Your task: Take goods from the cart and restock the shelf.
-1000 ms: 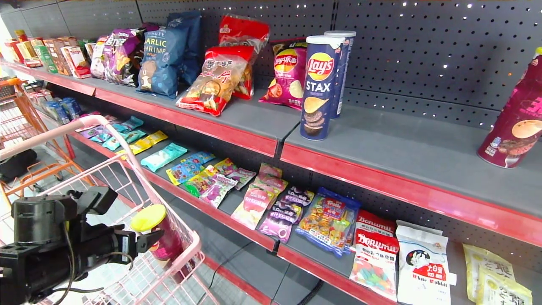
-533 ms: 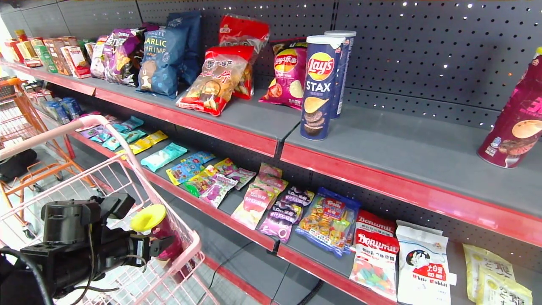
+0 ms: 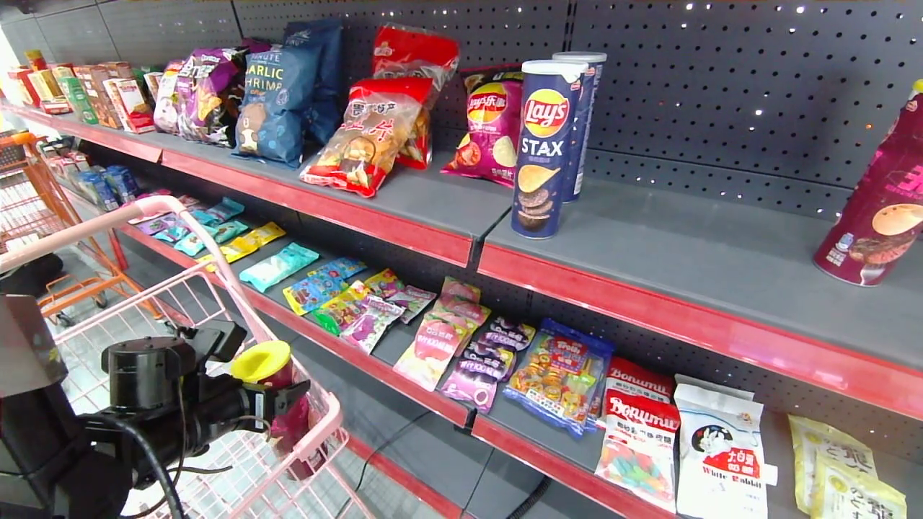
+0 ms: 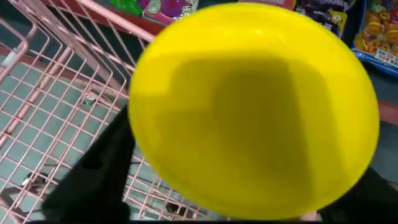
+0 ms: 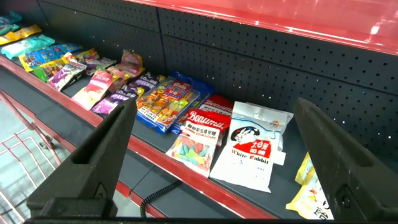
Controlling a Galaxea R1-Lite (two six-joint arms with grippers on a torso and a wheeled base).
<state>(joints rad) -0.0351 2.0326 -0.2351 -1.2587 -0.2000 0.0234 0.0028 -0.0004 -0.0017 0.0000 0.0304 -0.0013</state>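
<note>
A magenta chip can with a yellow lid [image 3: 262,360] stands upright in the near right corner of the pink cart [image 3: 326,412]. My left gripper [image 3: 287,401] is starting to close around the can's upper body just under the lid. In the left wrist view the yellow lid [image 4: 255,109] is close up, with a dark finger [image 4: 93,174] beside it. The grey upper shelf [image 3: 649,245] carries a matching magenta can [image 3: 876,209] at its right end. My right gripper [image 5: 216,109] stands open in front of the lower shelf, holding nothing.
Two blue chip cans [image 3: 544,144] and several snack bags [image 3: 368,133] fill the upper shelf's left half; bare grey board lies between the blue cans and the magenta can. Candy bags [image 3: 461,346] line the lower shelf. An orange cart [image 3: 29,194] stands far left.
My left arm has moved right, up to the can in the cart, and its fingers are starting to close around it. The yellow lid has shifted slightly up and to the right.
</note>
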